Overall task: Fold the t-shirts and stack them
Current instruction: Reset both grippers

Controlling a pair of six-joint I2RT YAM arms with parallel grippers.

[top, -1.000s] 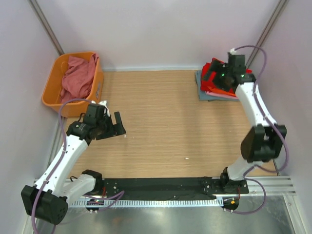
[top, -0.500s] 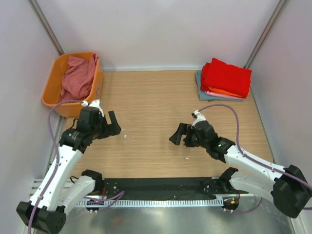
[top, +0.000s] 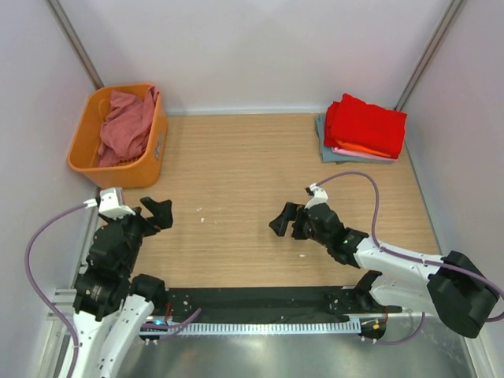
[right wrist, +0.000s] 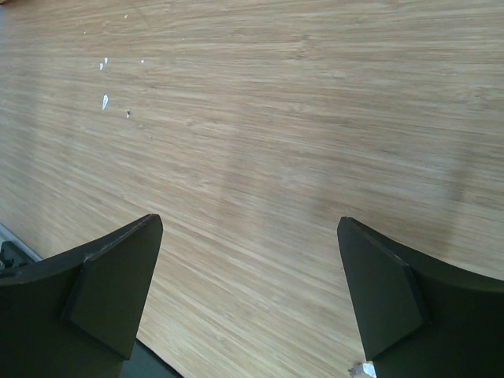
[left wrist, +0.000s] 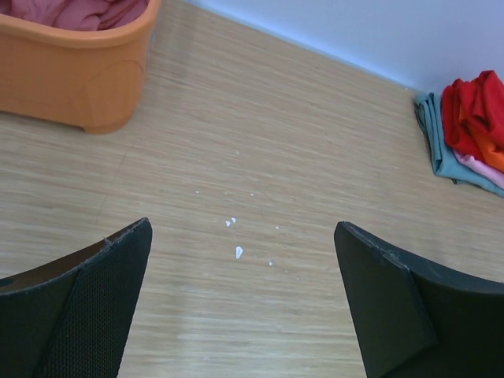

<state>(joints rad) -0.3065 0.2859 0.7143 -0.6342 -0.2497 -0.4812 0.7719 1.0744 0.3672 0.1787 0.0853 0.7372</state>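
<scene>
A stack of folded t-shirts [top: 364,127] lies at the table's far right corner: bright red on top, then orange, pink and grey-blue; it also shows in the left wrist view [left wrist: 470,130]. A dusty rose t-shirt [top: 126,124] lies crumpled in the orange basket [top: 85,151], seen too in the left wrist view [left wrist: 75,11]. My left gripper [top: 157,213] is open and empty at the near left, pulled back over the table edge. My right gripper [top: 283,220] is open and empty low over the bare wood at the near middle.
The wooden table [top: 252,173] has small white crumbs [top: 201,218], also in the left wrist view [left wrist: 236,252]. White walls close the back and sides. A black base strip [top: 260,303] runs along the near edge.
The right gripper left the stack, swung down to the near middle of the table and has shifted slightly left. The left gripper has pulled back toward its base.
</scene>
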